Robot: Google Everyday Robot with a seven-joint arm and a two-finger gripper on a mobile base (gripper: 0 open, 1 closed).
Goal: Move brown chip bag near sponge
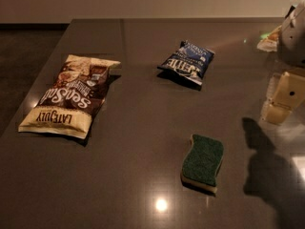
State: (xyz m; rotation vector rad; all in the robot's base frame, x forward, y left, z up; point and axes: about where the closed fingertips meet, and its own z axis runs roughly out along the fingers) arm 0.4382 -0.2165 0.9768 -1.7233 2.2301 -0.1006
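The dark grey worktop (138, 132) fills most of the view; its far edge and left edge show, while its near edge and right edge are cut off by the frame. The brown chip bag (69, 95) lies flat near the left edge, about midway along it, its cream band towards the near side and its lettering upside down from here; the small print on it is too blurred to read. It lies well apart from the sponge, with bare worktop between them.

At the right edge the robot's arm (294, 32) enters as a pale grey housing, largely out of frame; below it hangs the cream gripper (281, 101), above the right side of the worktop and only partly in view; I cannot tell whether it is released or clenched, and it touches nothing visible. Its shadow (262, 161) falls on the worktop just right of the sponge.

A dark blue chip bag (188, 63) lies nearer the far edge, around the middle. The sponge (203, 162), green side up, lies towards the near edge, right of centre. A pale packet (269, 38) by the far right corner is half hidden behind the arm and cannot be identified. A small glare spot (161, 204) shines near the near edge.
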